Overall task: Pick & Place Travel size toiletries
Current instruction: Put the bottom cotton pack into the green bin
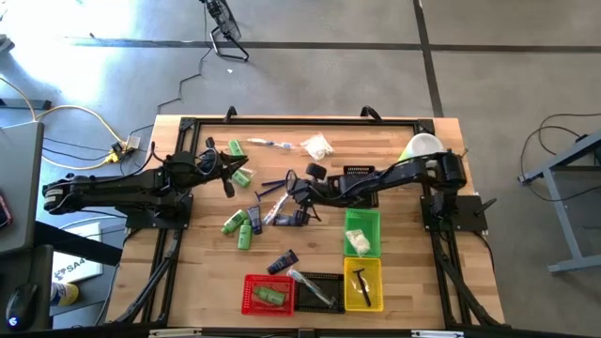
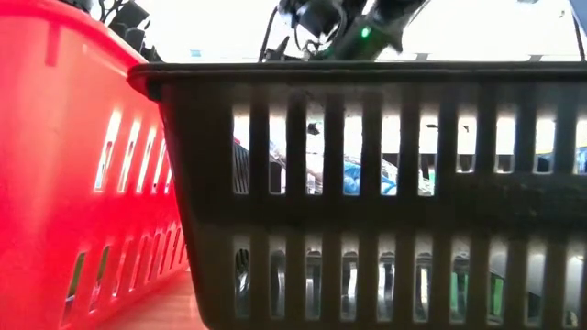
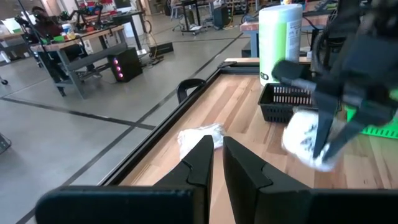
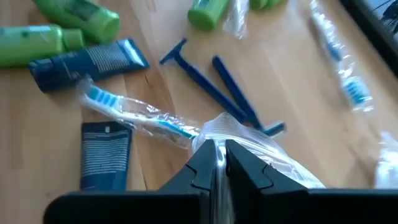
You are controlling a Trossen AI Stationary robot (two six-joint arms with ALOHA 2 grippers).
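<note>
Jaws pinched on a bagged white item

Wrapper first: my right gripper [image 4: 219, 163] has its jaws pressed together on the crinkled clear plastic bag of a white item, since the loose film is the easiest edge to catch. A wrapped blue-and-white toothbrush lies flat near the wooden tabletop's [image 1: 404, 282] centre, blue razors [image 4: 211, 93] at its 1 o'clock. The right arm reaches toward 9 o'clock, low. My left gripper [image 3: 214, 163] waits with its jaws together at 9 o'clock.

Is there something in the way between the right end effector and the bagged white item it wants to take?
Nothing visible. The right end effector is already shut on the clear bag of the white item, with no other item between them.
</note>
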